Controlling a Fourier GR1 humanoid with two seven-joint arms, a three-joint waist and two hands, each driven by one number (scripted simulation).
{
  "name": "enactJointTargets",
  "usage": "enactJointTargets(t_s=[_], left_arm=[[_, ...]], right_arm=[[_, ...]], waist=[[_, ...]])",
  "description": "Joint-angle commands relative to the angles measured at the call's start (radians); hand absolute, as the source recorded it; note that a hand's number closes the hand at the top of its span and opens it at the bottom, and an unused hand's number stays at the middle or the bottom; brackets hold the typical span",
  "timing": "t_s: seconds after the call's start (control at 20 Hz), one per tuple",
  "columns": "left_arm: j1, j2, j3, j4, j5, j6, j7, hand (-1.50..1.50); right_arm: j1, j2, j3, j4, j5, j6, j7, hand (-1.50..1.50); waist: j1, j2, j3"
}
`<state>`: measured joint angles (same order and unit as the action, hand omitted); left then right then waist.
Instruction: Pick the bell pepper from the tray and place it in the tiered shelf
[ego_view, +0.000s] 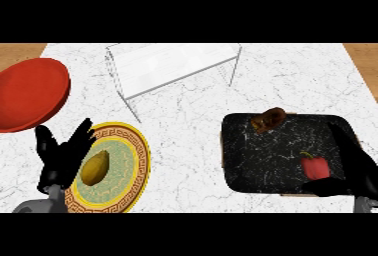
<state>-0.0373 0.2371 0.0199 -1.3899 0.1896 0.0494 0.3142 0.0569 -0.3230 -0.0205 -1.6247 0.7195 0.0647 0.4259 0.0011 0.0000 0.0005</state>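
Observation:
A red bell pepper (317, 168) with a green stem lies on the black marbled tray (258, 160), near its right front corner. My right hand (356, 172) is right beside the pepper on its right, fingers straight and reaching back over the tray, thumb in front of the pepper below it; it is open and not closed round the pepper. The white wire tiered shelf (173, 65) stands at the back centre of the counter. My left hand (60, 157) rests open at the lower left, fingers up.
A brown pastry-like item (269, 119) sits at the tray's back edge. A yellow-rimmed patterned plate (122, 185) with a yellowish-brown food item (95, 167) lies beside my left hand. A red plate (29, 92) is at the far left.

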Motion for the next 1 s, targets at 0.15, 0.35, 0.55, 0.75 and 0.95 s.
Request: enactJointTargets(t_s=[0.15, 0.35, 0.55, 0.75, 0.95], left_arm=[[0.002, -0.053, 0.007, 0.043, -0.052, -0.016, -0.041, 0.00], [0.013, -0.033, 0.048, 0.034, -0.043, -0.052, -0.048, 0.00], [0.029, -0.071, 0.023, 0.029, -0.067, -0.033, -0.057, 0.00], [0.003, -0.036, 0.057, 0.076, -0.047, -0.056, -0.071, 0.00], [0.043, -0.037, 0.043, -0.025, -0.044, -0.060, 0.006, 0.00]], right_arm=[[-0.019, 0.027, -0.039, 0.048, 0.024, 0.002, -0.078, -1.50], [-0.026, 0.069, -0.038, 0.098, 0.047, -0.063, -0.140, -1.50], [-0.075, 0.028, -0.086, 0.257, 0.012, -0.063, -0.266, -1.50], [-0.110, -0.031, 0.068, 0.278, 0.131, 0.053, -0.265, 1.50], [-0.082, 0.053, 0.055, 0.241, 0.080, 0.024, -0.289, 1.50]], waist=[[-0.002, 0.000, -0.001], [-0.001, 0.000, 0.000], [0.000, 0.000, 0.000], [0.007, 0.003, -0.001], [0.003, -0.001, 0.000]])
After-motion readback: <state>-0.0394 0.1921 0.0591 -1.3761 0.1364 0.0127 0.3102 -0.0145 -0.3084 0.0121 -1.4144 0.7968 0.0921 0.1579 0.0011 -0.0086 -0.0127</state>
